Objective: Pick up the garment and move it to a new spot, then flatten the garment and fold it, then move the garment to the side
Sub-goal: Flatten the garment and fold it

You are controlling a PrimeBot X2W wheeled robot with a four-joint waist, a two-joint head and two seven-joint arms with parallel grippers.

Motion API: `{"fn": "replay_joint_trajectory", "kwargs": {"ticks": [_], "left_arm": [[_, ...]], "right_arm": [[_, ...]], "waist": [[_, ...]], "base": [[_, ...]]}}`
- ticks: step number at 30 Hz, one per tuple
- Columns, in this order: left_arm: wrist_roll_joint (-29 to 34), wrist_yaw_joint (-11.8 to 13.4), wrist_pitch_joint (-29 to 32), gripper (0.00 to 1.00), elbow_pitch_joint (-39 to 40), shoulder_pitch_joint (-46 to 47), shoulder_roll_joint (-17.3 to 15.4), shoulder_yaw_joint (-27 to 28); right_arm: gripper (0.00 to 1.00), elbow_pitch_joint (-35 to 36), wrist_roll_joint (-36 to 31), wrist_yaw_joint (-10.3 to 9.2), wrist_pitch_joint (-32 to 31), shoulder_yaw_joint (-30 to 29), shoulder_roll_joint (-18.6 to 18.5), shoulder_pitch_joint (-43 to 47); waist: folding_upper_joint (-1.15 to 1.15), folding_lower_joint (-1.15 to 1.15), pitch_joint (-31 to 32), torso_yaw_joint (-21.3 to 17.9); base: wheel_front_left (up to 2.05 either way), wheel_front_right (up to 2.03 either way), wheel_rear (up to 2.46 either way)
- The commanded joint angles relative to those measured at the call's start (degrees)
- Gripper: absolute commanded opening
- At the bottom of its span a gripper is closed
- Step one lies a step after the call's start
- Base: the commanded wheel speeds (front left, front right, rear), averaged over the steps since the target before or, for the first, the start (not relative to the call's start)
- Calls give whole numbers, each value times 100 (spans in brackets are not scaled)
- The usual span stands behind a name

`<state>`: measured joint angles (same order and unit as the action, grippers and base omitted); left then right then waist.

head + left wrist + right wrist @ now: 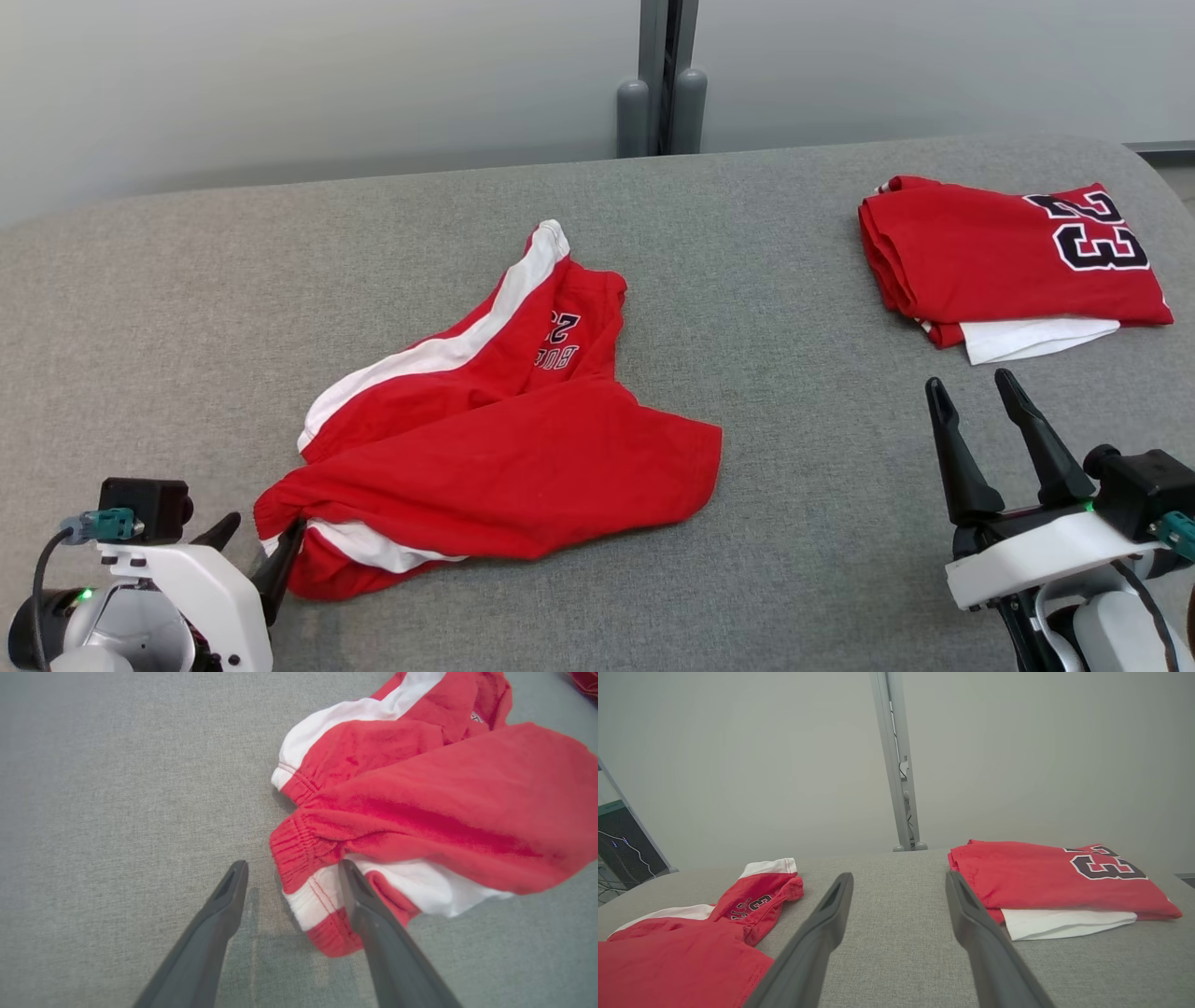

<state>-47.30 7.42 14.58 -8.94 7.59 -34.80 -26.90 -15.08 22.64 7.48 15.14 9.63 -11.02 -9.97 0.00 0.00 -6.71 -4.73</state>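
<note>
The grey upholstered surface (794,467) takes up most of the head view, with a pale wall (280,84) behind it.

The garment (523,467), red shorts with white side stripes, lies crumpled left of centre, 1 leg thrown across the other, so much of its shape is buried in folds. Dark print with a white outline sits on the upper leg: it reads as a number ending in 3 (the right wrist view gives the 3 most clearly), with a short word beneath that is too small and creased to read.

Well apart from it, at the far right, rests a folded red jersey (990,252) printed with a large dark 23, white-edged and upside down from the head view. A white layer pokes out under its near edge; whether it is lining or a separate piece cannot be told.

The left gripper (263,525) is at the garment's near-left corner, its 2 fingers spread apart and clamping nothing. In its wrist view 1 finger (373,924) overlaps the ribbed waistband, hiding part of it.

The right gripper (969,381) has its jaws wide and empty, near the jersey but not touching.

A grey post (665,75) rises behind, cut off by the top edge.
</note>
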Motion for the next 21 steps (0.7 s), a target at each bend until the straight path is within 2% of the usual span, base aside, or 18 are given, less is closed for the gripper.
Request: {"fn": "replay_joint_trajectory", "kwargs": {"ticks": [1, 5, 10, 15, 18, 21], "left_arm": [[41, 28, -22, 100, 56, 102, -39, 28], [233, 186, -233, 100, 528, 47, -193, 118], [601, 599, -913, 100, 1142, -112, -192, 369], [887, 894, -1715, 100, 1415, -250, 36, 532], [1059, 970, -2299, 100, 1397, -292, 262, 543], [1134, 937, -2747, 100, 1246, -384, 527, 564]], "right_arm": [[100, 8, 7, 4, 5, -18, -39, 31], [100, 71, -27, 4, 5, -48, -62, 56], [100, 340, -102, 4, 5, -127, -11, 82], [100, 591, -209, 4, 5, -210, 70, 101], [100, 665, -263, 4, 5, -245, 96, 120], [100, 731, -306, 4, 5, -275, 121, 149]], "waist": [[0, 0, 15, 13], [0, 0, 49, 85], [0, 0, 16, 189], [0, 0, 0, 254], [0, 0, 7, 264], [0, 0, 34, 259]], "base": [[0, 0, 0], [0, 0, 0], [0, 0, 0], [0, 0, 0], [0, 0, 0], [0, 0, 0]]}}
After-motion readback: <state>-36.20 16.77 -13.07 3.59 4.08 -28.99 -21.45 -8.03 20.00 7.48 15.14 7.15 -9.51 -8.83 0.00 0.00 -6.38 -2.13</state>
